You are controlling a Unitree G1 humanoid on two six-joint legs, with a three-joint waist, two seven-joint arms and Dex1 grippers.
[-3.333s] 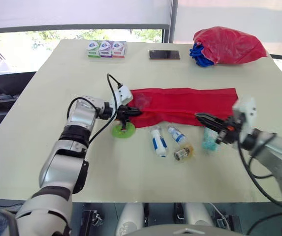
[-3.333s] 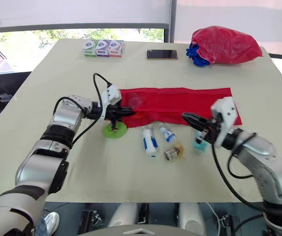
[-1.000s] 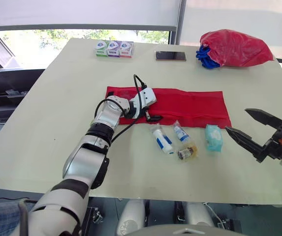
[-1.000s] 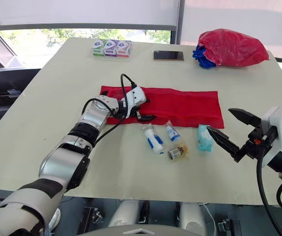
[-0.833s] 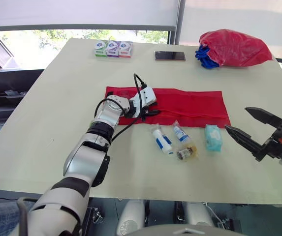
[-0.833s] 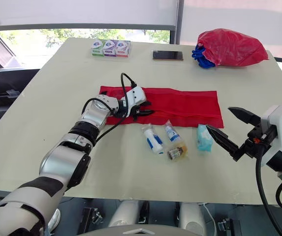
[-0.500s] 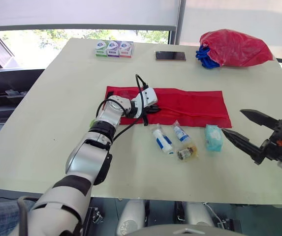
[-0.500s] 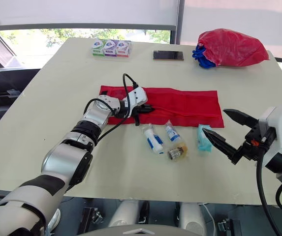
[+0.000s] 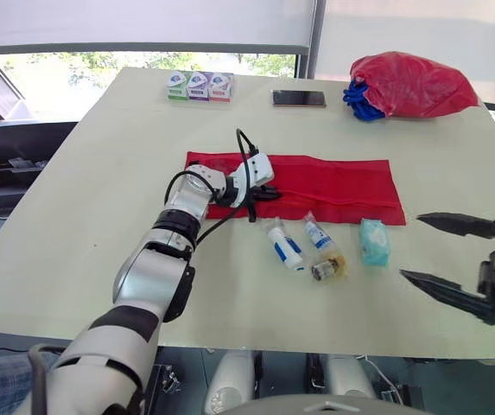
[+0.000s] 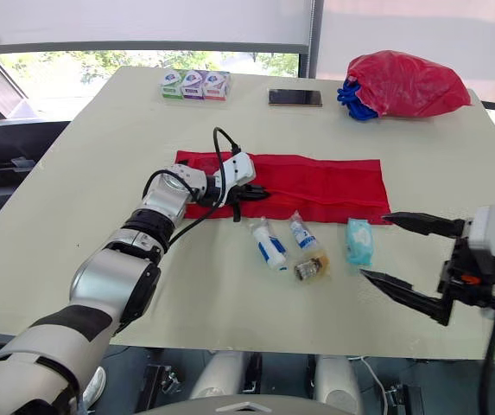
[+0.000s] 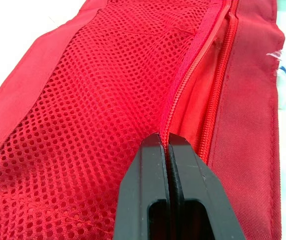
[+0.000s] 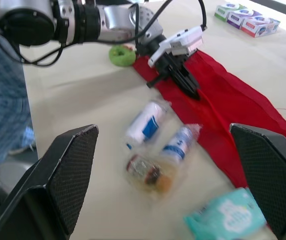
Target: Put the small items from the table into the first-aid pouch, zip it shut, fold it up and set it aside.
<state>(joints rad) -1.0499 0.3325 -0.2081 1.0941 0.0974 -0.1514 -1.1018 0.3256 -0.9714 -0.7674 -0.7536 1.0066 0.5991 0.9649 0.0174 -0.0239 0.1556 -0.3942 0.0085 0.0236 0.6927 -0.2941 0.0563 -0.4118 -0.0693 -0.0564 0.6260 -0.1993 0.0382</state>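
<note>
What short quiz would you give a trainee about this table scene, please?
1. How many small boxes stand in a row near the table's far edge?
2. True or false: the right gripper is shut on the teal packet.
3. What does the left gripper pinch? A a small box; B the red pouch's zipper edge; C the teal packet.
Key: 1 three; 2 false; 3 B.

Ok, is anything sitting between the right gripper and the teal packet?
Nothing visible. Only bare table lies between the right gripper, jaws wide open, and the teal packet. The bottles lie on the packet's other side.
</note>
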